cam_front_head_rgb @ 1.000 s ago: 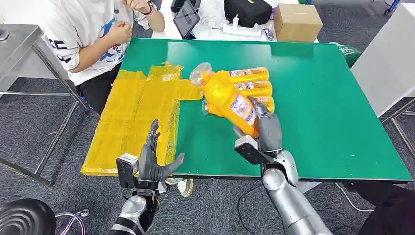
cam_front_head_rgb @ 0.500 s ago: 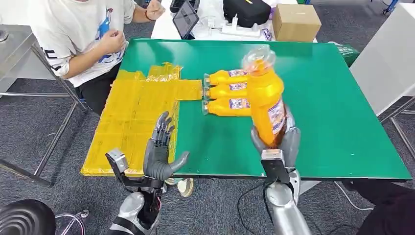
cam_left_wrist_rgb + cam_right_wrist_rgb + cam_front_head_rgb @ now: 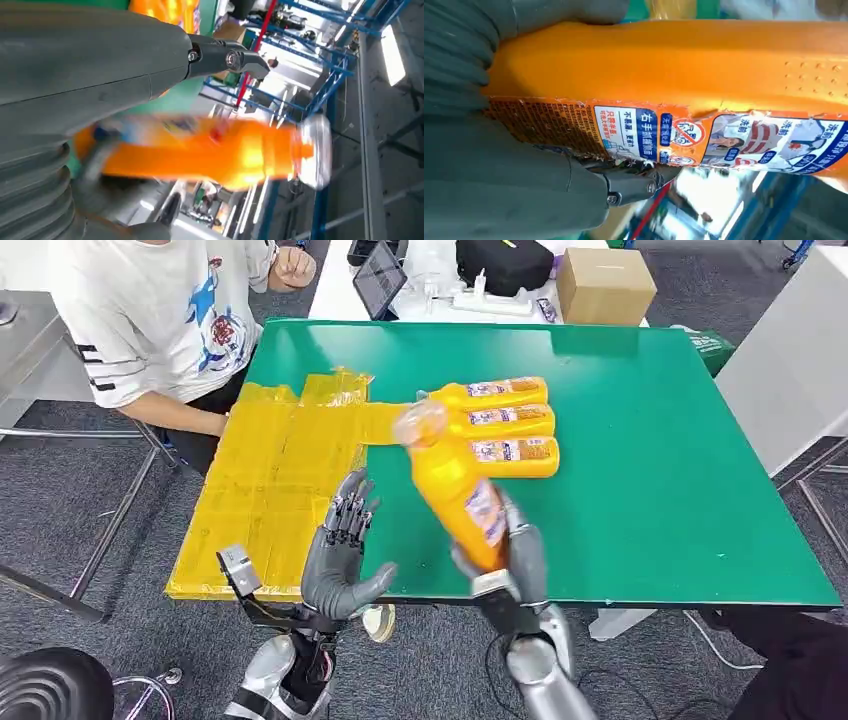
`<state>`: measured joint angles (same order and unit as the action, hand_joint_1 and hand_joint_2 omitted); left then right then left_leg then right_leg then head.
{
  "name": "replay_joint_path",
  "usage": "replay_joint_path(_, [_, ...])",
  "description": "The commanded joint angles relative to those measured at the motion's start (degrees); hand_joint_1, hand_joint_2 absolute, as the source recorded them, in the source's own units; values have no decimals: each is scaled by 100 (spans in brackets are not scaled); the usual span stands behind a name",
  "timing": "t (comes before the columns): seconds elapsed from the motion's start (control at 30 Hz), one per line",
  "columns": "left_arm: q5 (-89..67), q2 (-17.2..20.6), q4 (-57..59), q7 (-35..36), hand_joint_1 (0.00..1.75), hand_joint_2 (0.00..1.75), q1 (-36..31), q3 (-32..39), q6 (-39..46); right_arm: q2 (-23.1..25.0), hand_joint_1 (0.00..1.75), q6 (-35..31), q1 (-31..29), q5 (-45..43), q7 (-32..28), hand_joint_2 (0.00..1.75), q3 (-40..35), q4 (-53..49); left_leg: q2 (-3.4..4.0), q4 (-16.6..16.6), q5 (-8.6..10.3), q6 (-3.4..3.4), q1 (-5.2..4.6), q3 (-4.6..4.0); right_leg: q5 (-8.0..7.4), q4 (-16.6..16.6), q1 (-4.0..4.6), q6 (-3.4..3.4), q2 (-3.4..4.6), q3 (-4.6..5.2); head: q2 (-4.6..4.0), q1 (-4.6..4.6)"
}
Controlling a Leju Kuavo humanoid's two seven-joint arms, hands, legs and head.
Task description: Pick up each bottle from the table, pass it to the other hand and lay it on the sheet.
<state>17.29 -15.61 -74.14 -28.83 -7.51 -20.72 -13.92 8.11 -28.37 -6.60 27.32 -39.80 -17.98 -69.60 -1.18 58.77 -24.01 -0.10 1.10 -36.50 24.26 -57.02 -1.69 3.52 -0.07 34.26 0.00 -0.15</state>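
My right hand (image 3: 510, 555) grips an orange bottle (image 3: 455, 485) by its base, above the table's front edge, with the clear cap tilted up and to the left. The same bottle (image 3: 674, 80) shows close up in the right wrist view, label facing the camera. My left hand (image 3: 338, 550) is raised, palm up and fingers apart, holding nothing, just left of the bottle. In the left wrist view the bottle (image 3: 215, 152) appears blurred beyond my thumb (image 3: 125, 55). Three more orange bottles (image 3: 505, 423) lie side by side on the green table. The yellow sheet (image 3: 275, 480) covers the table's left part.
A person in a white T-shirt (image 3: 160, 320) sits at the table's far left corner, close to the sheet. A cardboard box (image 3: 605, 285), a tablet (image 3: 382, 278) and a black bag (image 3: 505, 260) stand behind the green table (image 3: 680, 470). A black stool (image 3: 50, 685) is at lower left.
My right hand has swung the bottle from upright at the right to tilted left, closer to my left hand. The left hand has risen slightly. The person's arm has dropped.
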Motion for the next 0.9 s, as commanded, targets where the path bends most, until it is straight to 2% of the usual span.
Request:
replay_joint_path(0.03, [-89, 206, 600, 110, 0, 175, -292, -243, 79, 155, 175, -271, -498, 202, -20, 175, -1285, 1291, 22, -7, -6, 3, 7, 22, -1, 10, 10, -13, 16, -18, 0, 0])
replay_joint_path(0.5, [-92, 191, 661, 112, 0, 175, -326, -238, 98, 180, 175, -231, -509, 241, -20, 175, -1318, 1322, 21, -9, -10, 5, 8, 37, 4, 13, 13, -26, 10, -34, 0, 2])
replay_joint_path(0.57, [-92, 191, 661, 112, 0, 175, -326, -238, 98, 180, 175, -231, -509, 241, -20, 175, -1318, 1322, 12, -6, -3, 3, 2, 16, 1, 6, 5, -13, 5, -12, 0, 0])
replay_joint_path(0.73, [-92, 191, 661, 112, 0, 175, -326, -238, 98, 180, 175, -231, -509, 241, -20, 175, -1318, 1322, 22, -8, -11, 8, 7, 38, 4, 14, 12, -24, 11, -34, 0, 0])
replay_joint_path(0.9, [-37, 159, 801, 198, 0, 175, -399, -268, 55, 345, 175, -136, -499, 509, -20, 175, -1601, 1774, 16, -7, -6, 4, 7, 25, 2, 11, 10, -19, 8, -23, 0, 0])
